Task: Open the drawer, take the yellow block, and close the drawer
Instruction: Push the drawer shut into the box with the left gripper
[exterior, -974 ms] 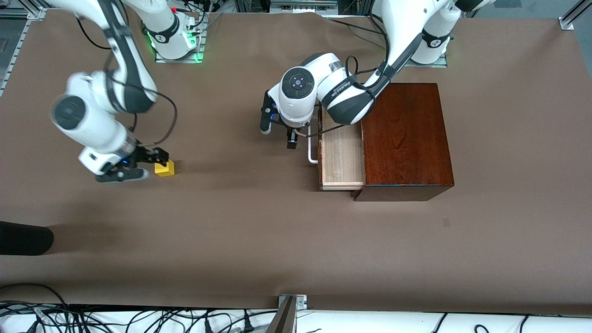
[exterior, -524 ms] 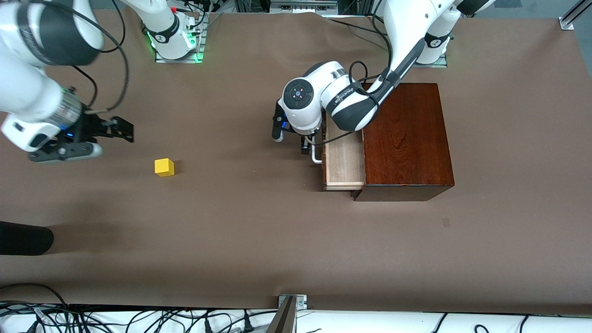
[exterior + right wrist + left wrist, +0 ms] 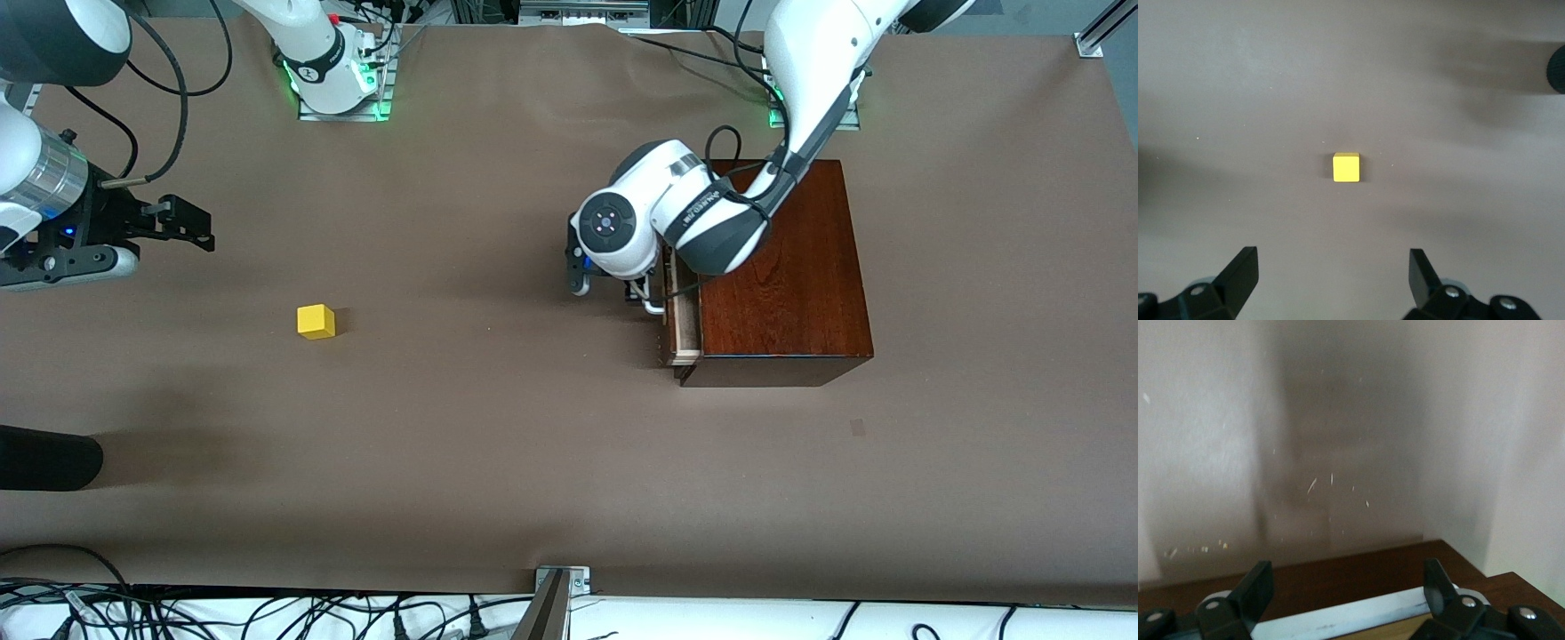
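Observation:
The yellow block [image 3: 316,321] lies alone on the brown table toward the right arm's end, and it shows in the right wrist view [image 3: 1345,167]. My right gripper [image 3: 173,238] is open and empty, up in the air near that end [image 3: 1331,270]. The drawer [image 3: 680,313] of the dark wooden box [image 3: 782,267] stands out only a little. My left gripper [image 3: 647,298] is at the drawer front, open [image 3: 1345,587], and the white bar handle [image 3: 1351,617] lies between its fingers [image 3: 1251,593]. The drawer's inside is hidden.
A black rounded object [image 3: 44,458] lies at the table's edge toward the right arm's end, nearer to the front camera than the block. It also shows in the right wrist view [image 3: 1557,67]. Cables run along the table's front edge.
My left gripper has pushed the drawer from wide open to nearly shut. My right gripper has risen and drawn away from the yellow block toward its own end.

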Controlling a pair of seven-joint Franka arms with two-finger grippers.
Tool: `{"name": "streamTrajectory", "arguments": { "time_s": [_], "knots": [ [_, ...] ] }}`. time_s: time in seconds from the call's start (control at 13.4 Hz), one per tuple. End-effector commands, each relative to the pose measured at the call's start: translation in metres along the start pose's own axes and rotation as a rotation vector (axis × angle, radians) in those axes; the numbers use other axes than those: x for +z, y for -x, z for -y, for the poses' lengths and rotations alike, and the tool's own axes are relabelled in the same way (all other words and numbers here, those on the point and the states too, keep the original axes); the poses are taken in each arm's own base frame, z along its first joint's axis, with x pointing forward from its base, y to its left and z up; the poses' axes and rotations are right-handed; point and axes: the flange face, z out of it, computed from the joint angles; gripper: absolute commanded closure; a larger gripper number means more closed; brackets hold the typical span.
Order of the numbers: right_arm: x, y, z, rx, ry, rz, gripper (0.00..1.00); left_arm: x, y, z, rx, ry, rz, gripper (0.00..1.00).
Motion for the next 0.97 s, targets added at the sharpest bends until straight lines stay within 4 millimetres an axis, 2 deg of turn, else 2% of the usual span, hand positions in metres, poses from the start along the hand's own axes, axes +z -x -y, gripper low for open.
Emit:
{"name": "streamTrajectory", "arguments": {
  "time_s": [0.0, 0.15, 0.37, 0.45, 0.6, 0.67, 0.75, 0.9],
  "knots": [
    [-0.023, 0.002, -0.004, -0.011, -0.007, -0.031, 0.0, -0.017, 0.037, 0.009, -0.017, -0.004, 0.042, 0.0],
    [-0.022, 0.001, -0.006, -0.007, 0.004, -0.031, 0.0, -0.016, 0.048, 0.014, -0.033, 0.014, 0.051, 0.0],
    [-0.029, 0.002, -0.004, -0.006, 0.012, -0.041, 0.0, -0.024, 0.046, 0.011, -0.029, 0.005, 0.035, 0.0],
    [-0.035, 0.002, -0.007, -0.003, 0.014, -0.052, 0.0, -0.042, 0.047, 0.009, -0.036, -0.015, 0.008, 0.0],
    [-0.034, 0.0, -0.007, 0.0, 0.019, -0.054, 0.0, -0.089, 0.049, -0.009, -0.045, -0.088, -0.031, 0.0],
    [-0.034, -0.001, -0.006, -0.008, 0.037, -0.053, 0.0, -0.121, 0.057, -0.016, -0.055, -0.135, -0.06, 0.0],
    [-0.033, -0.002, -0.007, -0.008, 0.048, -0.054, 0.0, -0.148, 0.072, -0.018, -0.076, -0.161, -0.097, 0.0],
    [-0.032, -0.002, -0.007, -0.008, 0.047, -0.053, 0.0, -0.184, 0.123, -0.008, -0.15, -0.201, -0.149, 0.0]
  ]
}}
